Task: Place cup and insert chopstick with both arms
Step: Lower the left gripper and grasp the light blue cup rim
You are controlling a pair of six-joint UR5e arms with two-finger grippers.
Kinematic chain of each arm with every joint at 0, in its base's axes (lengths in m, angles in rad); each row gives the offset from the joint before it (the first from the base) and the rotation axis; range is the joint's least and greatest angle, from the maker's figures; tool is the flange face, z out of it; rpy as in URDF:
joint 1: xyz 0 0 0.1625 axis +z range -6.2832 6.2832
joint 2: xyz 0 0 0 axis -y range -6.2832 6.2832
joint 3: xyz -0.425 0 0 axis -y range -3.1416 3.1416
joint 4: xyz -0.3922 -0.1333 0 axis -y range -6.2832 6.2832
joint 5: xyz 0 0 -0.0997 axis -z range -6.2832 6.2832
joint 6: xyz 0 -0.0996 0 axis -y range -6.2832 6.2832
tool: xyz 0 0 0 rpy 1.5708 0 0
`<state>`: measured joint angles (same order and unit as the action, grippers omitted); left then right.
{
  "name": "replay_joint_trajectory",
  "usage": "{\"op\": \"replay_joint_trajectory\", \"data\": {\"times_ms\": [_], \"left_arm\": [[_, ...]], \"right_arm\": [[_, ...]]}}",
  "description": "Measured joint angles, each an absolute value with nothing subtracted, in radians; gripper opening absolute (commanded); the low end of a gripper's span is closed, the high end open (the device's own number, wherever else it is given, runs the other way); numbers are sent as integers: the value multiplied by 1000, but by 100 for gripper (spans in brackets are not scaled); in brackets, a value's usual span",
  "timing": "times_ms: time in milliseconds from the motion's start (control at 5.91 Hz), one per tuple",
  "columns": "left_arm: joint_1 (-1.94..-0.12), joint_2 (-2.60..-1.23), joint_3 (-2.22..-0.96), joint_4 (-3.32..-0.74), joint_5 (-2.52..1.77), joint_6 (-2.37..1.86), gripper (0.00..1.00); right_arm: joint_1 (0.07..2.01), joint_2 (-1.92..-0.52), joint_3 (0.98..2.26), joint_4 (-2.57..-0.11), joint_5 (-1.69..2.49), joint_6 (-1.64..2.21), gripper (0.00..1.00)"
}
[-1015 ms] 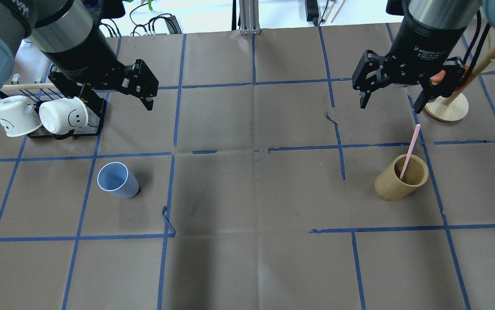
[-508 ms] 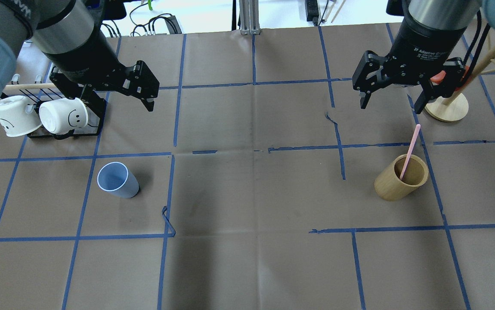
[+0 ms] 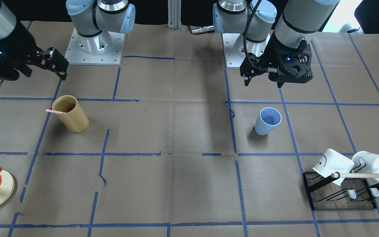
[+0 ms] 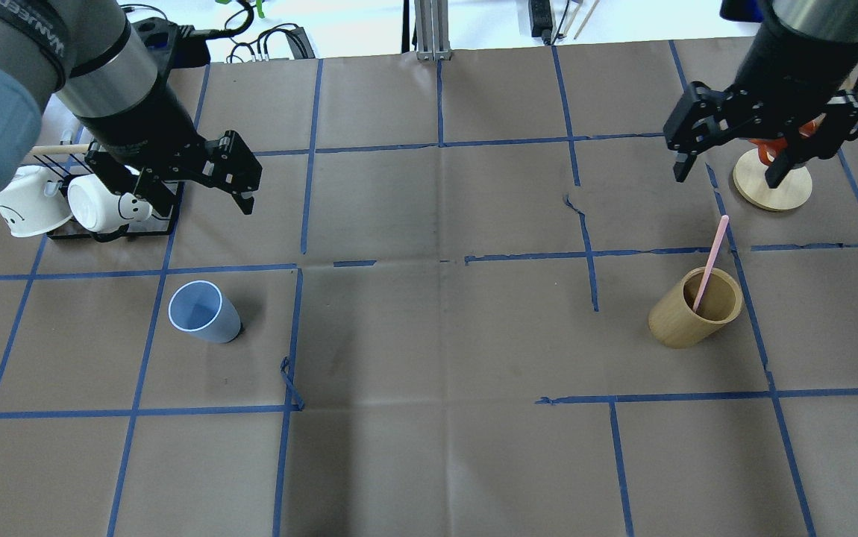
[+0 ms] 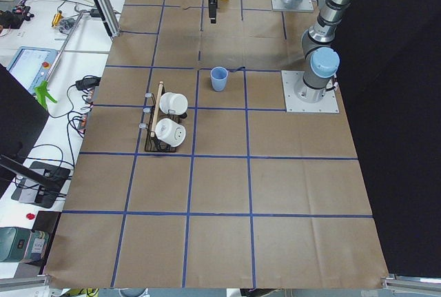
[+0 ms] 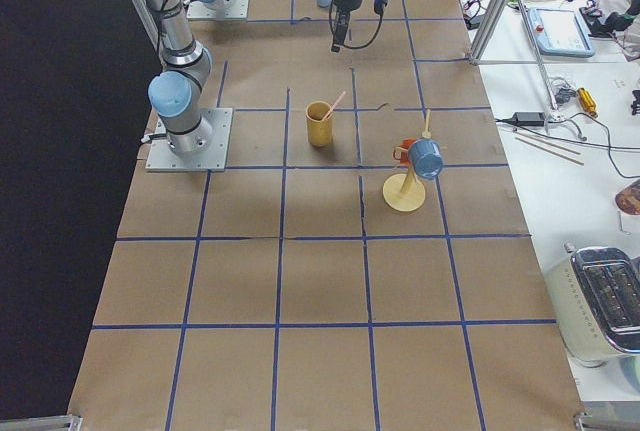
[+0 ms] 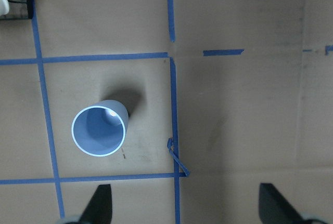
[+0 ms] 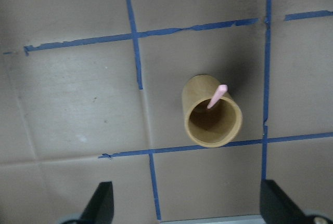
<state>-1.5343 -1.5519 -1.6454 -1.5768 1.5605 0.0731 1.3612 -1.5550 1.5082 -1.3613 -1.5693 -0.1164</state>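
Note:
The light-blue cup (image 4: 204, 322) stands upright on the table's left part, and shows in the front view (image 3: 268, 121) and the left wrist view (image 7: 100, 130). The thin pink chopstick (image 4: 711, 261) leans inside the tan wooden cylinder (image 4: 696, 307) on the right, and shows in the right wrist view (image 8: 216, 96). My left gripper (image 4: 189, 195) is open and empty, raised behind the cup. My right gripper (image 4: 727, 177) is open and empty, raised behind the cylinder. Both wrist views look straight down on their objects from high up.
A black rack (image 4: 112, 227) with two white mugs and a long wooden rod sits at the far left. A round wooden stand (image 4: 772, 186) with an orange piece sits at the far right. Blue tape lines grid the brown table.
My right gripper has moved to the right. My left gripper has moved slightly left and nearer, toward the cup. Cup, cylinder and chopstick have not moved.

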Motion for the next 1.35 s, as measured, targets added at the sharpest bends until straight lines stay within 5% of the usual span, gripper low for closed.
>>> {"op": "replay_joint_trajectory", "data": {"times_ms": [1015, 1354], "left_arm": [[-1442, -1555, -2135, -1051, 1586, 171, 92], [-1439, -1603, -2150, -1000, 1592, 170, 32]], "right_arm": [[1356, -1436, 1621, -1585, -1601, -106, 100], [1367, -1409, 1655, -1629, -1618, -112, 100]]}}
